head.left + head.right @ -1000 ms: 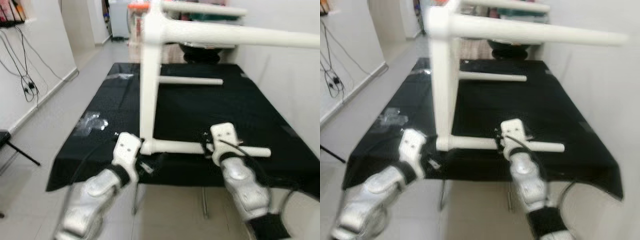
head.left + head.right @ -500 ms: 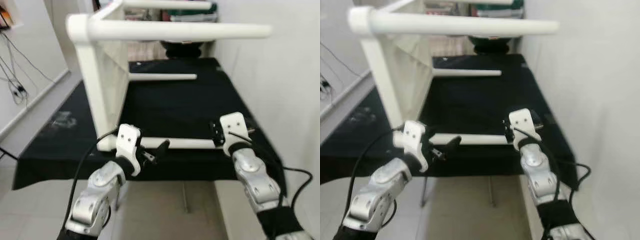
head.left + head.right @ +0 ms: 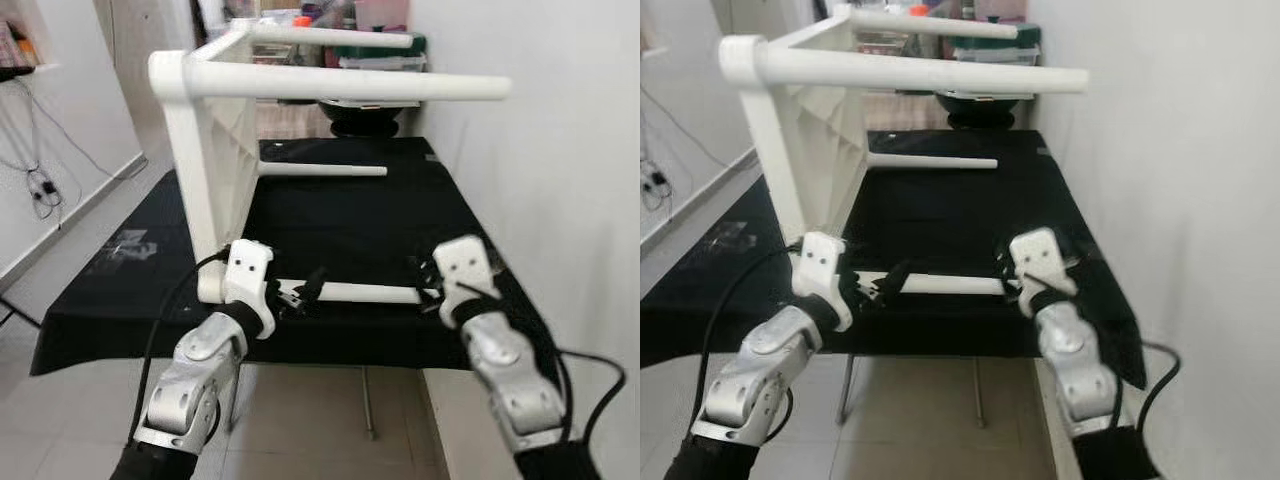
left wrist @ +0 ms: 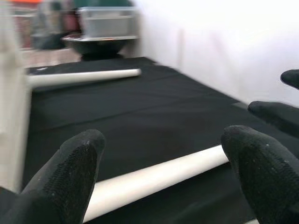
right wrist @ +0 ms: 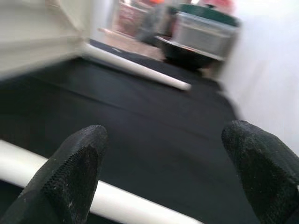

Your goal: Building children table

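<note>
White children's table [image 3: 215, 150] lies on its side at centre and upper left of the head view, on a black-clothed work table [image 3: 380, 215], its four round legs pointing right. The lowest leg [image 3: 365, 292] runs along the near edge. Left gripper [image 3: 305, 293], lower centre-left, is spread open above that leg. Right gripper [image 3: 428, 283], lower right, is also spread open at the leg's free end, grasping nothing. White wall [image 3: 560, 150] at right.

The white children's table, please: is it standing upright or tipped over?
Tipped on its side: the white table has its legs pointing sideways above the black cloth.
</note>
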